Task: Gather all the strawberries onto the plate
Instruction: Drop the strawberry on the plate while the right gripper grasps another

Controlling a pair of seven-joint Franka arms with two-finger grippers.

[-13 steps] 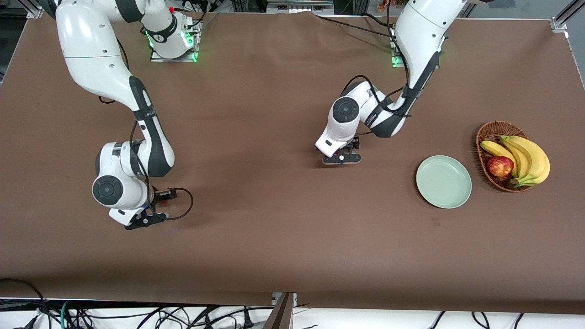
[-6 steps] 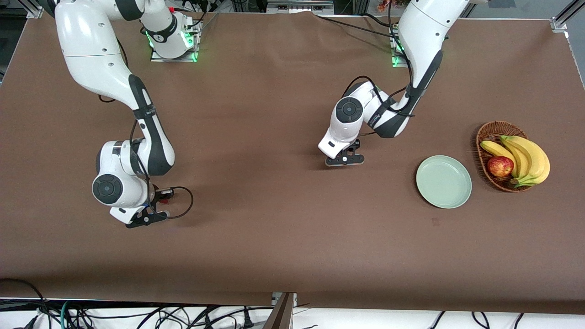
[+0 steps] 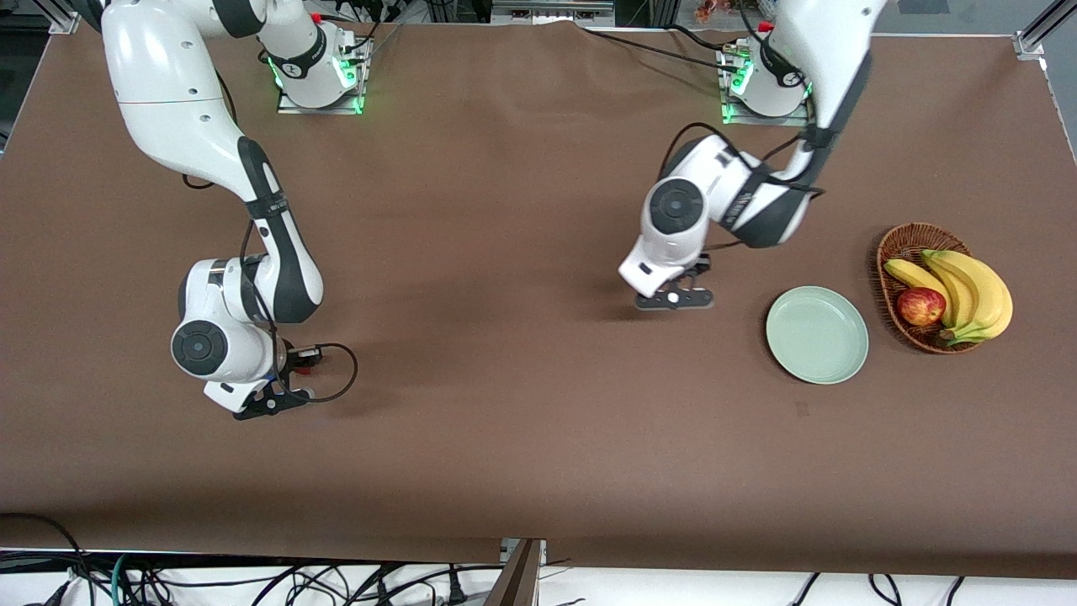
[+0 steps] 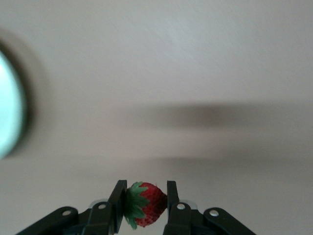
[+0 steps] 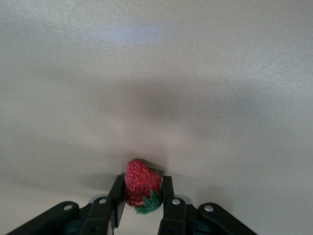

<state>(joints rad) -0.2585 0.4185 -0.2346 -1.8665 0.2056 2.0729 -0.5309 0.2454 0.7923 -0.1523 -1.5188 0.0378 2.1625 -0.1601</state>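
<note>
A plain brown cloth covered the wide surface, smooth and flat near its upper edge. Black cables lay tangled along the white strip below it, and aluminium frame posts stood at the upper corners

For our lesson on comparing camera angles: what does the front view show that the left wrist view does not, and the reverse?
Only the front view shows the basket with bananas and an apple, and the right gripper. Only the left wrist view shows a strawberry clamped in the left gripper. Both show the plate and the brown table.
</note>
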